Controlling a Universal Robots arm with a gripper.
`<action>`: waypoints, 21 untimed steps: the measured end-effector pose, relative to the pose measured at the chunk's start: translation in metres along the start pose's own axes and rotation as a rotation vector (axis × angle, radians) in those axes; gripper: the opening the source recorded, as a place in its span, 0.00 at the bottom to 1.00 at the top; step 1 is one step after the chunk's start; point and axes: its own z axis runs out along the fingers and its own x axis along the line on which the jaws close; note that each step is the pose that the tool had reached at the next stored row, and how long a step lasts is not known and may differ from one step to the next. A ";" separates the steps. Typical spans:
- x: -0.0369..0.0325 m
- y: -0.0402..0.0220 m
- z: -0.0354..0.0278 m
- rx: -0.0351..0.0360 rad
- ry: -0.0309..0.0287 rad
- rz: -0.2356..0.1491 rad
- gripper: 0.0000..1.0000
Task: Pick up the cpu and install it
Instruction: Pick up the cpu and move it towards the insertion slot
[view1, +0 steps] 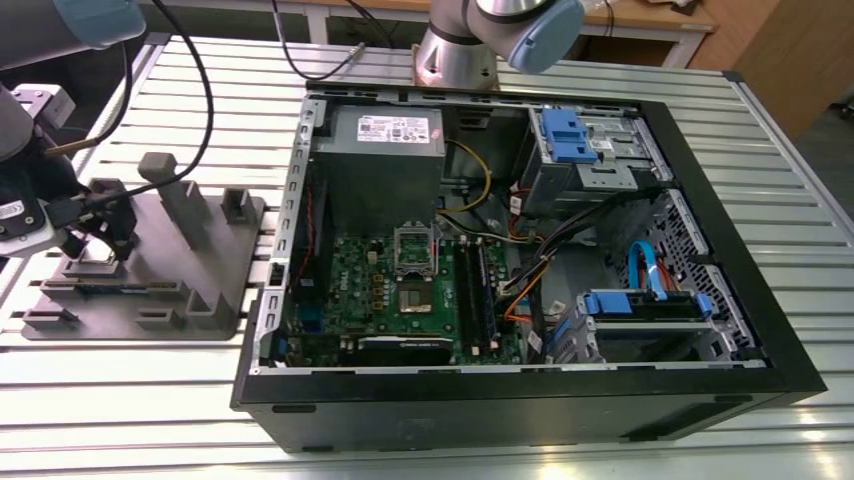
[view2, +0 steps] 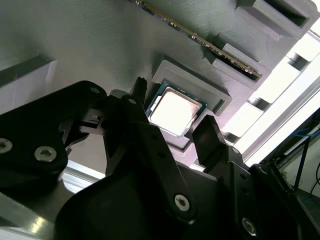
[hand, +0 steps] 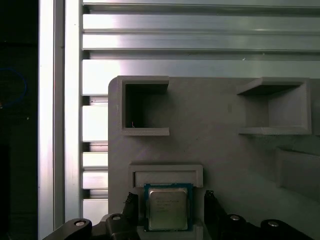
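Cpu (hand: 167, 207), a small flat square chip with a silvery-grey metal top: lying flat in a shallow rimmed pocket (hand: 166, 172) of the grey plastic fixture block (view1: 200, 290), toward the exterior view's left, at about nine o'clock from the black open computer case (view1: 534, 405). Both resting on a slatted aluminium table (view1: 134, 390).

Black two-fingered gripper (view1: 100, 245) hanging directly over that pocket. Seen in both wrist views spread wide, one of its fingers (hand: 131, 202) to either side of the cpu (view2: 176, 111), with a strip of grey fixture between each tip and the chip's edge. Holding nothing; no contact visible.

Further toward three o'clock, inside the case: green rectangular motherboard (view1: 387, 295) lying flat, with a dark square socket frame (view1: 416, 298) near its middle, well apart from the gripper.

Judged as the grasp stage of the pick, not yet closed. To do it well:
- Keep the chip centred between the tips, with equal gaps on both sides.
- Keep the pads square to two opposite edges, not to the corners.
- Go low enough to catch the thin edge rather than ride over the metal top, yet stop short of the pocket rim.
- Close slowly and evenly, so as not to tilt the chip or wedge it against the pocket wall.
- Grip lightly: thin, stiff, smooth-sided, likely to cock if pinched off-centre.
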 end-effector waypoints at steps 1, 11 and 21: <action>0.0000 0.0000 0.0001 0.0000 0.0000 0.000 0.63; 0.0008 0.0000 0.0006 -0.0001 -0.0005 0.000 0.56; 0.0012 0.0000 0.0001 -0.0021 -0.0003 0.000 0.56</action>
